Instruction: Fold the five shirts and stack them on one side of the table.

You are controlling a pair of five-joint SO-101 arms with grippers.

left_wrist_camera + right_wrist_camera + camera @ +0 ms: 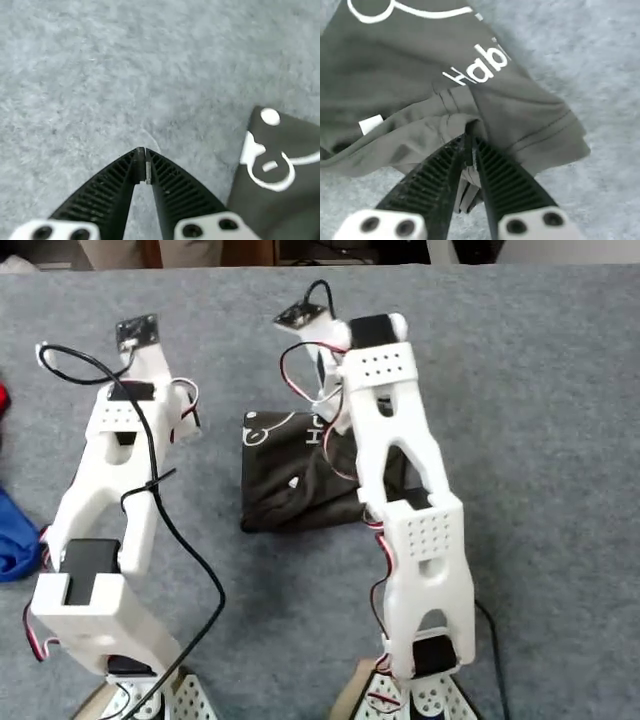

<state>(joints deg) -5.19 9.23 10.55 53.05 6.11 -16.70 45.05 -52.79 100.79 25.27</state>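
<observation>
A black shirt (285, 480) with white print lies bunched in a rough square at the middle of the grey table. My right gripper (470, 136) is shut on a fold of the black shirt (410, 75) near its collar and sleeve edge. In the high view the right arm (400, 450) stretches over the shirt's right side. My left gripper (141, 165) is shut with nothing in it, low over bare grey felt just beside a corner of the black shirt (282, 170). The left arm (110, 450) stands left of the shirt.
A blue cloth (15, 535) and a bit of red cloth (3, 398) lie at the table's left edge. A black cable (170, 530) loops over the left arm. Open grey felt (540, 400) spreads to the right and far side.
</observation>
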